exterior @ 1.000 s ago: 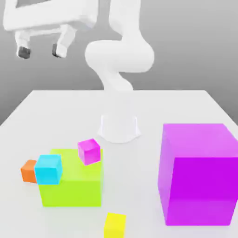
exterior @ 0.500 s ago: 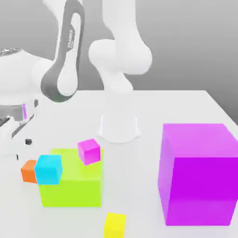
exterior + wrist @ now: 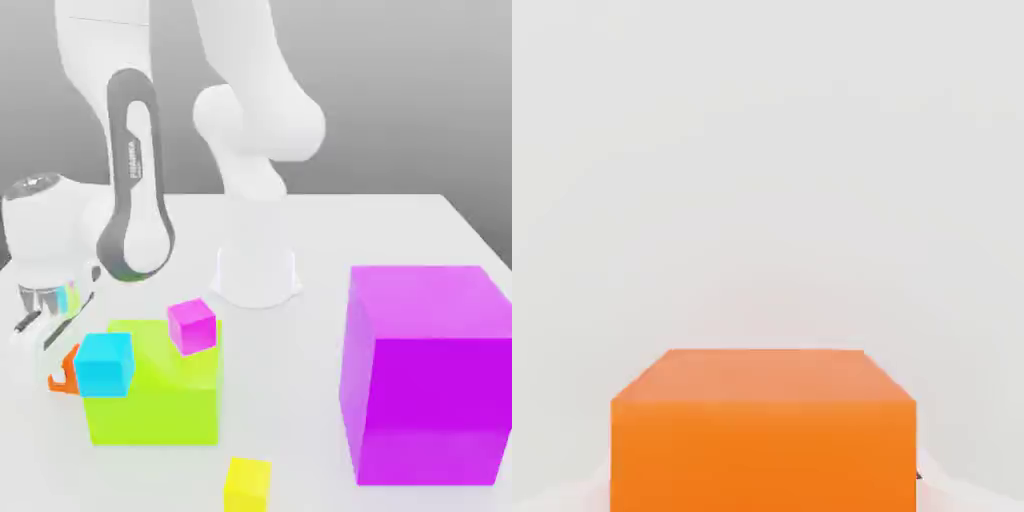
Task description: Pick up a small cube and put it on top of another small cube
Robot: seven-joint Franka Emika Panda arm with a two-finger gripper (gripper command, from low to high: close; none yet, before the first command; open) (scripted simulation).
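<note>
Orange cube (image 3: 64, 368), the small block the arm has gone to, sits on the white table (image 3: 400, 230) at the lower left of the exterior view, mostly covered by the robot's hand and by the cyan cube (image 3: 104, 363) just to its right. In the hand view the orange cube (image 3: 762, 430) is a flat-faced, sharp-edged, matte block low in the frame against plain white. The gripper (image 3: 50, 335) is down at that cube at the left edge of the exterior view; whether its fingers are spread or closed on the block cannot be told, since they are lost against the white hand and table. Small dark lettering runs along the grey band of the arm (image 3: 135, 190), too small to read. The cyan cube is seen at the near left corner of the large lime-green block (image 3: 160, 395), and a small magenta cube (image 3: 191, 325) is seen tilted at that block's far right corner. A small yellow cube (image 3: 247, 484) lies on the table near the bottom edge, in front of the lime block. A large magenta block (image 3: 425, 375) fills the lower right. All the blocks are plain, uniformly coloured solids with crisp edges; the arm is smooth and white, its round base (image 3: 257, 275) at the table's centre.
</note>
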